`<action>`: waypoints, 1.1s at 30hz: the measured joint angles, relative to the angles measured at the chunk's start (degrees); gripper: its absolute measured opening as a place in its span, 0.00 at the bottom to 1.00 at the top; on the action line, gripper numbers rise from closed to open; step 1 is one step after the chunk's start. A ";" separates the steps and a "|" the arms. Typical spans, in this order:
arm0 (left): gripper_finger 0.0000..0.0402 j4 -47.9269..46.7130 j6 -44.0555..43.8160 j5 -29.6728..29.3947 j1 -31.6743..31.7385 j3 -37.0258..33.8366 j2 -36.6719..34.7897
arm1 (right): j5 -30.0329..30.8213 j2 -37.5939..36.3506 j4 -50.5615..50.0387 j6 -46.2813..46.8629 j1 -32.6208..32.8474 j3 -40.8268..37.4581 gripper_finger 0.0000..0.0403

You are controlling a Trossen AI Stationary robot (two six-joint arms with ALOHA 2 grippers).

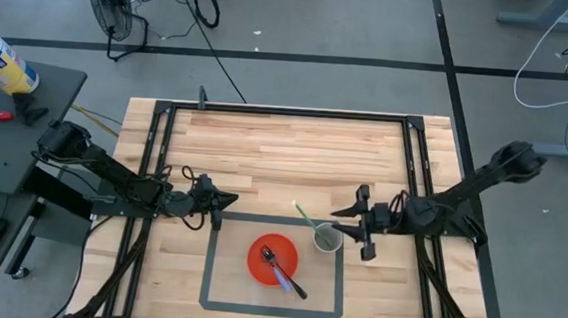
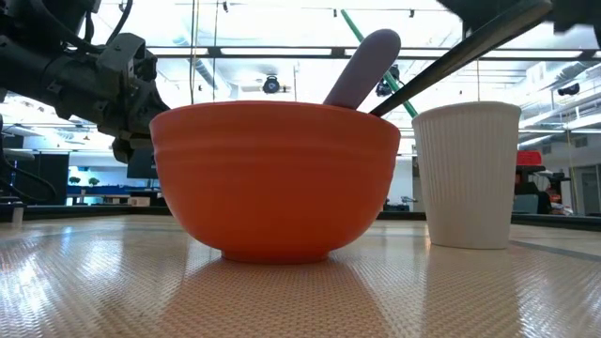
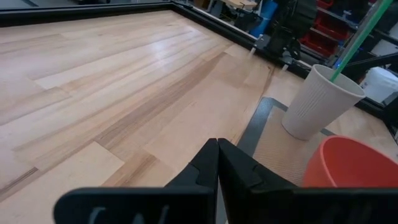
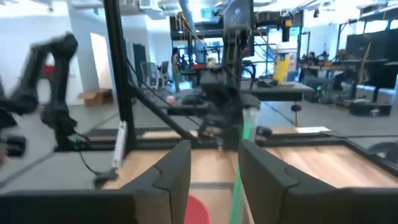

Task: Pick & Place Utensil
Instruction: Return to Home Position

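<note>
High view puts the orange bowl [image 1: 273, 260] on the transparent mat [image 1: 216, 295], holding the black fork [image 1: 291, 278] and a pale purple utensil [image 2: 362, 68] whose handle leans out over the rim in the low view. The white cup [image 1: 328, 238] stands upright on the mat just beside the bowl, not on it, with the green drinking straw [image 1: 305, 217] leaning out of it. The right hand [image 1: 360, 224] hovers just beside the cup, fingers apart. The left hand [image 1: 222, 207] sits by the mat's far left corner over the wooden surface [image 1: 285, 149], fingers [image 3: 205, 165] pressed together on nothing.
</note>
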 joint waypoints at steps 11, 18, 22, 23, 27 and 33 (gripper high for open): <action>0.03 -1.21 0.03 -0.29 -0.01 -0.02 0.00 | -10.26 -14.10 -36.61 5.98 -4.00 11.76 0.33; 0.03 -2.26 0.02 -0.42 0.01 -0.02 0.00 | -14.53 -14.34 -42.08 0.59 -13.60 17.95 0.33; 0.03 -2.10 1.85 -0.52 0.08 -0.02 0.00 | -15.10 -13.09 -43.73 1.53 -22.32 19.66 0.32; 0.03 -1.59 3.60 -1.01 0.14 -0.05 0.00 | -14.67 -12.76 -43.84 2.92 -24.72 19.92 0.31; 0.03 3.69 10.72 -3.12 1.38 -0.06 -0.82 | -13.91 -12.41 -43.54 5.89 -32.83 20.92 0.24; 0.03 8.04 25.47 -4.71 2.71 -0.05 -7.28 | -13.91 -15.21 -43.39 1.39 -37.15 22.14 0.11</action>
